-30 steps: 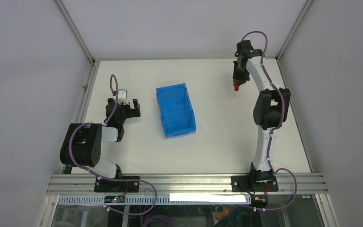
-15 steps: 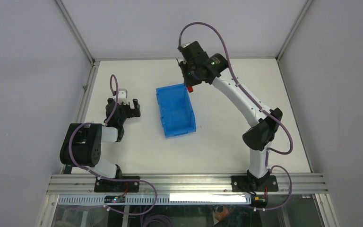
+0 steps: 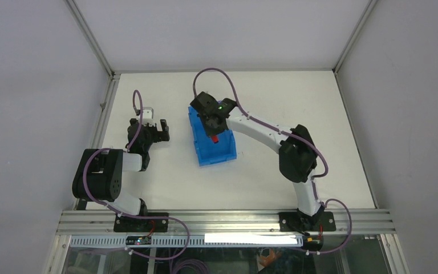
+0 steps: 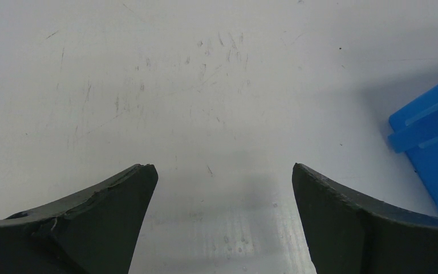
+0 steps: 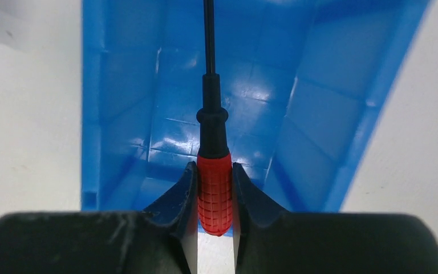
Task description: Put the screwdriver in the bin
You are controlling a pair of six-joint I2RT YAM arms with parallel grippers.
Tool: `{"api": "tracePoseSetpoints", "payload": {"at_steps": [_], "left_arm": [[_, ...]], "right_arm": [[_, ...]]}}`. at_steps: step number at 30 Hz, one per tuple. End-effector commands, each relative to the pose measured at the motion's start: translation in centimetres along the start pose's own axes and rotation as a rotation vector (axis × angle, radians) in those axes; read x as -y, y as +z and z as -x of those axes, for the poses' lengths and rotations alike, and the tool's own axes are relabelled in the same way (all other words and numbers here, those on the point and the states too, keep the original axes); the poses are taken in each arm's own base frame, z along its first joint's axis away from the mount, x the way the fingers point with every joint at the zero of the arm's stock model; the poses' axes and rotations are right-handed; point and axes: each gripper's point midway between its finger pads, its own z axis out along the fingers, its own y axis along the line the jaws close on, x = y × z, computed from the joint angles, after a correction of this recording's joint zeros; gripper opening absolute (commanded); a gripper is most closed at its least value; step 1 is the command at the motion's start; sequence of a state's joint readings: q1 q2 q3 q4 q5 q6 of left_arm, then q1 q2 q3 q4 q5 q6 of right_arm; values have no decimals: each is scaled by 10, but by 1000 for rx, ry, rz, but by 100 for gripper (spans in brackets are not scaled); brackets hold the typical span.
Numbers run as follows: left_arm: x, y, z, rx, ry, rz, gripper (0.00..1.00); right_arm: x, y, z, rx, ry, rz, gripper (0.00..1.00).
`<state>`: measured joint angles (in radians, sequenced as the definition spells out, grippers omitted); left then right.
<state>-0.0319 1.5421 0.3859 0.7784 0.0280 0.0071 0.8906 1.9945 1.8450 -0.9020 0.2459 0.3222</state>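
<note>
The blue bin (image 3: 226, 152) sits mid-table, open top up; its ribbed floor fills the right wrist view (image 5: 331, 103). My right gripper (image 3: 212, 130) hangs over the bin's inside, shut on the screwdriver (image 3: 216, 138). In the right wrist view my gripper (image 5: 214, 171) clamps the red handle (image 5: 214, 194) between both fingers, and the thin black shaft points away over the bin floor. My left gripper (image 3: 155, 129) rests open and empty on the table left of the bin; in the left wrist view it (image 4: 222, 174) sees bare table and a bin corner (image 4: 433, 137).
White table (image 3: 274, 171) inside a walled enclosure, with metal frame rails at the left and near edges. The right arm's links (image 3: 296, 151) arch over the table right of the bin.
My right arm has swung left and toward me with the screwdriver, from the far right corner to above the bin's inside. The left arm has not moved.
</note>
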Motion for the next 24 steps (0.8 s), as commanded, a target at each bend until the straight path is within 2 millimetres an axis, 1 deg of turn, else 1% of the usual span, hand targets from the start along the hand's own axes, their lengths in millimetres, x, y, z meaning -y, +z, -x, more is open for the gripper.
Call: {"api": "tracePoseSetpoints", "payload": {"at_steps": [1, 3, 7, 10, 13, 15, 16, 17, 18, 19, 22, 24], "left_arm": [[4, -2, 18, 59, -21, -16, 99], [4, -2, 18, 60, -21, -17, 99], [4, -2, 18, 59, -21, -17, 99], [5, -2, 18, 58, -21, -18, 99], [4, -2, 18, 59, -21, -17, 99], [4, -2, 18, 58, -21, -18, 99], [4, -2, 18, 58, -21, -18, 99], [5, -2, 18, 59, -21, -18, 99], [4, -2, 18, 59, -21, -17, 99], [4, -2, 18, 58, -21, -17, 99], [5, -2, 18, 59, -21, -20, 99], [5, -2, 18, 59, -21, -18, 99]], "right_arm": [[-15, 30, -5, 38, 74, -24, 1], [-18, 44, -14, 30, 95, -30, 3], [-20, 67, -31, -1, 124, -43, 10], [-18, 76, -39, -16, 136, -58, 18], [-19, 76, -37, -12, 131, -58, 30], [-19, 70, -29, 5, 126, -51, 37], [-19, 63, -23, 20, 120, -48, 41], [-18, 58, -18, 30, 118, -53, 43], [-16, 53, -14, 41, 110, -58, 46], [-15, 42, -3, 66, 100, -57, 50], [-6, 12, 23, 135, 83, -79, 50], [-1, -11, 42, 189, 71, -84, 54]]}}
